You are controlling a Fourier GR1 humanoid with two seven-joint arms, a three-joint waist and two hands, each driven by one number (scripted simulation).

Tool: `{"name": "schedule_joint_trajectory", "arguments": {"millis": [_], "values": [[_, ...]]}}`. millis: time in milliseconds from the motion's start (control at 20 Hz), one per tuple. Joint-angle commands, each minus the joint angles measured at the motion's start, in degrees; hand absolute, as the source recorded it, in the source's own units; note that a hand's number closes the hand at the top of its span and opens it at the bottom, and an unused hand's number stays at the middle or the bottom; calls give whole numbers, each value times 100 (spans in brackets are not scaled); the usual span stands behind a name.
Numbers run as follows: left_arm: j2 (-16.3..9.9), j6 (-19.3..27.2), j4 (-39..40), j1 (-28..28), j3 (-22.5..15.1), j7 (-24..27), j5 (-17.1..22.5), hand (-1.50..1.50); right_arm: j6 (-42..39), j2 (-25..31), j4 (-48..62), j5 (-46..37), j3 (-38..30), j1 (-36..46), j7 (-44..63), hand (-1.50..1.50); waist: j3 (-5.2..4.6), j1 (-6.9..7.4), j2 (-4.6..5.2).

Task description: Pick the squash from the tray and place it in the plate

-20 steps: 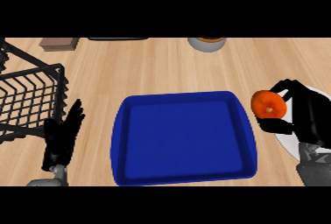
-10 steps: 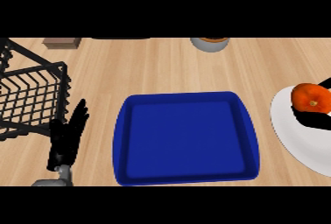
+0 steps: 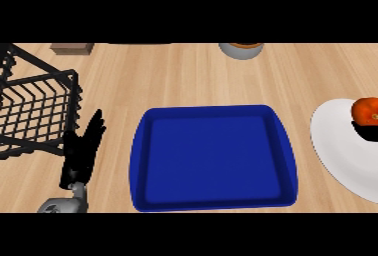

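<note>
In the head view, the blue tray (image 3: 212, 157) is seen in the lower middle of the frame with nothing in it. The orange squash (image 3: 366, 110) is found at the right edge, over the white plate (image 3: 336, 150), which is cut off by that edge. A small dark shape just beneath the squash is taken to be part of the right hand (image 3: 366, 131); whether its fingers are curled round the squash or already parted cannot be told, and whether the squash rests on the plate or is held just above it cannot be told either.

The left hand (image 3: 81, 150) is shown at the lower left, fingers straight and up, at rest beside a black wire basket (image 3: 37, 107).

The pick and carry are judged done; release and withdrawal may remain.
</note>
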State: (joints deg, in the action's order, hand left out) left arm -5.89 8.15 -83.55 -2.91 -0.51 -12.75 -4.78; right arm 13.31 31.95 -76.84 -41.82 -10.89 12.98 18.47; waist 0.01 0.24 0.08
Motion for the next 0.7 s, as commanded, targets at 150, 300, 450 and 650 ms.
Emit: {"name": "schedule_joint_trajectory", "arguments": {"millis": [150,300,450,650], "values": [[-107,-44,250,-200,174,153,-16,0,-815,100,1134,316,-34,391,-356,150,-3,-4,0],[73,20,-178,155,-95,-29,-98,0,-866,351,2581,783,-490,516,-1534,150,9,72,17],[-15,-14,76,-9,41,65,-77,0,-1221,354,3087,590,-270,454,-1545,150,7,59,26],[-18,-27,-286,175,2,-177,-94,0,-1480,389,3623,707,-307,777,-2258,-150,4,38,4]]}}
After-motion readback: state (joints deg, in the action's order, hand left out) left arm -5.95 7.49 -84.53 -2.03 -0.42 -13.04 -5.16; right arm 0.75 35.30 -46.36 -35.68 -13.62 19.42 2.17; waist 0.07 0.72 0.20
